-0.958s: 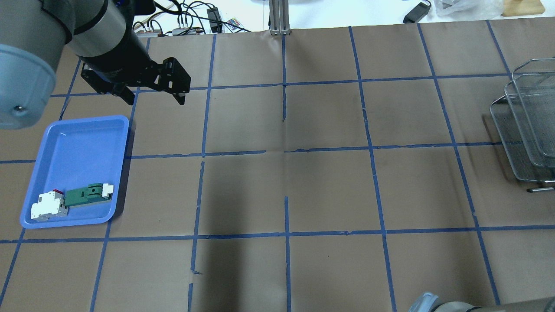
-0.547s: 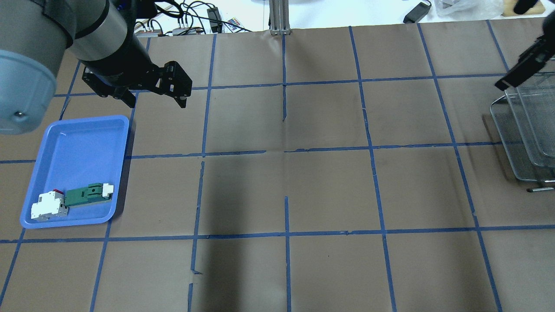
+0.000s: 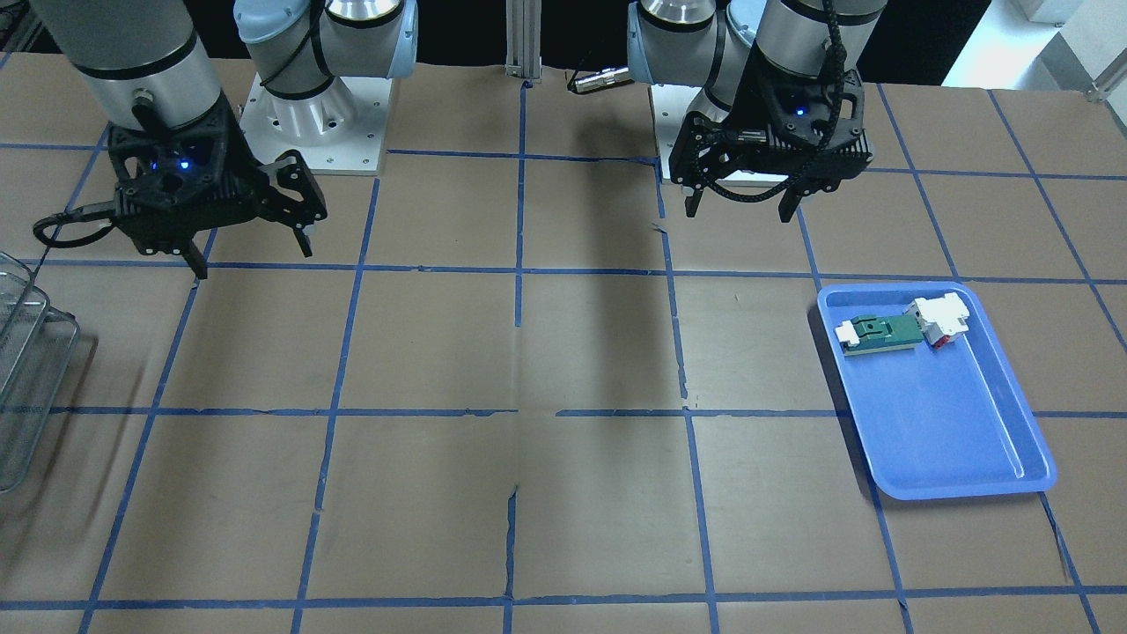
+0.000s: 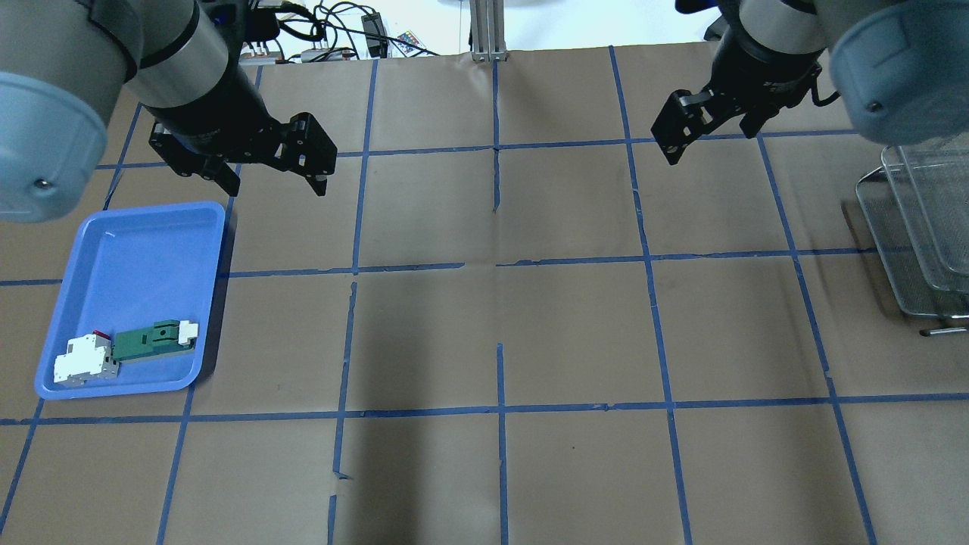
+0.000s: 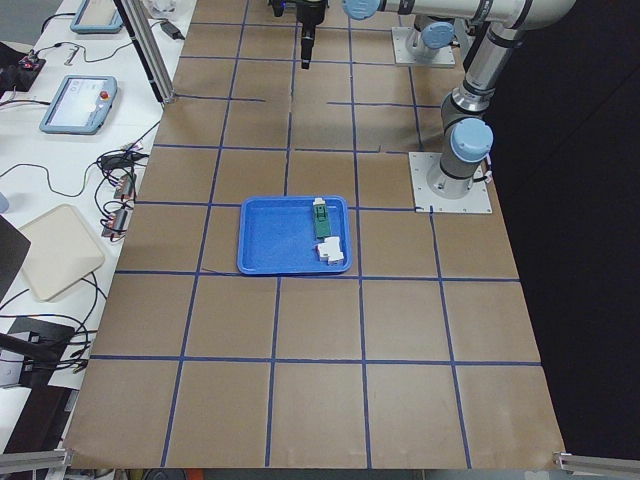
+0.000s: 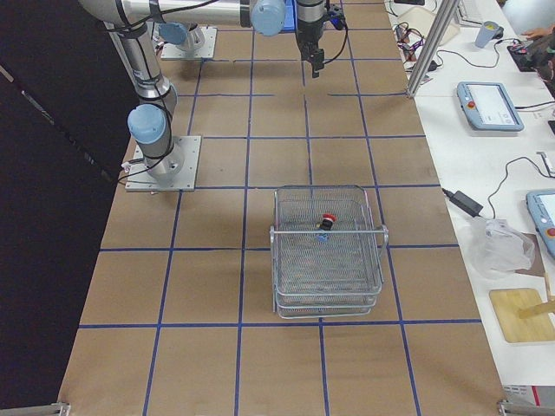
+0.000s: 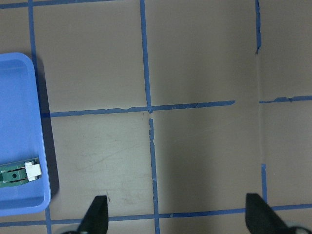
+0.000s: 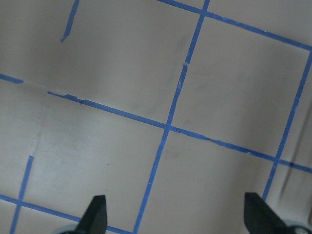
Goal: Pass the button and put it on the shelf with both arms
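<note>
Swung in from the shelf side, the right gripper hangs over the far right of the table — jaws apart and empty, like the left gripper — while the button lies on the shelf's mesh.

A wide, flat stretch of the table lies open between the blue tray at its left end and the shelf at its right end. The left gripper and right gripper hang over it, well apart. In the tray, only the robot-side end is taken, by a green board touching a white block. The shelf's raised wire rims stand in a sideways path, and the button lies on its mesh.
</note>
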`<state>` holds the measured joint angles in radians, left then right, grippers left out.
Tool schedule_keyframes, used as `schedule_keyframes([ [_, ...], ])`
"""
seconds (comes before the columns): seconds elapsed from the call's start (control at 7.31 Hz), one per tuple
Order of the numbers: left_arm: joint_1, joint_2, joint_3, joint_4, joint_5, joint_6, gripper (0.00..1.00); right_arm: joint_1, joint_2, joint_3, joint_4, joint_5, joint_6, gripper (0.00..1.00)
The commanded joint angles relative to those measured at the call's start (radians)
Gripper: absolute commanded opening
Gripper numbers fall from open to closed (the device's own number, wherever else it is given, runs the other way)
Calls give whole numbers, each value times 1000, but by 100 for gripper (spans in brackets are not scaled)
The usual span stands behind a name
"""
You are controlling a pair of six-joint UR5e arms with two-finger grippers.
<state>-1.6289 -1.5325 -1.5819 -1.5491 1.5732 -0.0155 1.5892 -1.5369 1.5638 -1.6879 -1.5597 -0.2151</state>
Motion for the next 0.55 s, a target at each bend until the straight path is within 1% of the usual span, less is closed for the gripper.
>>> schedule_keyframes([
  [0.0, 4, -15, 34, -49, -1, -6, 100, 17, 15, -77, 68, -3, 225, 100],
  [0.14, 3, -15, 40, -60, -4, -21, 100, 14, 33, -77, 91, -6, 233, 100],
  [0.41, -2, -12, 34, -62, -4, -21, 100, -17, 32, -76, 108, -6, 233, 100],
])
